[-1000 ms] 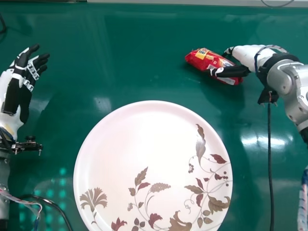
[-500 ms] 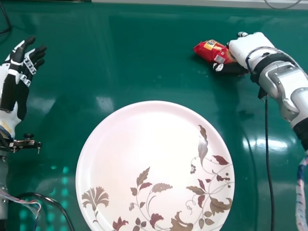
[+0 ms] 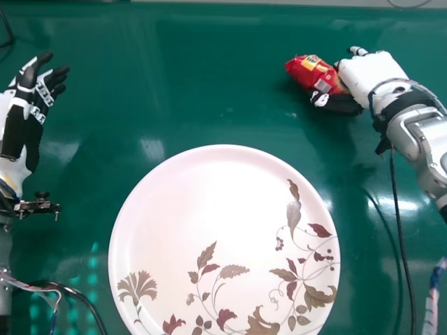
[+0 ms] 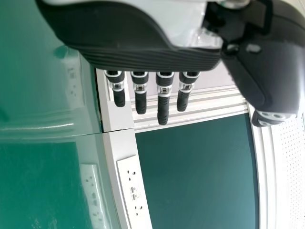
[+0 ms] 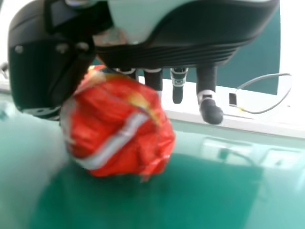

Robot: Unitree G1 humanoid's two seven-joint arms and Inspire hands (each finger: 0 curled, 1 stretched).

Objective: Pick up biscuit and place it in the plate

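Observation:
In the head view my right hand (image 3: 369, 75) is at the upper right, its thumb and some fingers pinching the red biscuit packet (image 3: 314, 72). The packet points leftward out of the grip; part of it is hidden behind the hand. From the right wrist view, the packet (image 5: 121, 131) sits between the thumb and nearer fingers of my right hand (image 5: 153, 78), with a dark reflection on the table below. The large floral plate (image 3: 209, 188) lies nearer, left of that hand. My left hand (image 3: 29, 105) is at the far left, open, also in the left wrist view (image 4: 163, 98).
The glossy green table (image 3: 188, 84) surrounds the plate. A black cable (image 3: 400, 237) hangs from the right wrist, and more cables (image 3: 66, 289) lie at the lower left. A socket strip (image 4: 131, 188) stands past the table edge in the left wrist view.
My right hand has moved away from the plate and slightly right, with the packet moving along in its fingers. The packet now looks shorter and more covered by the hand.

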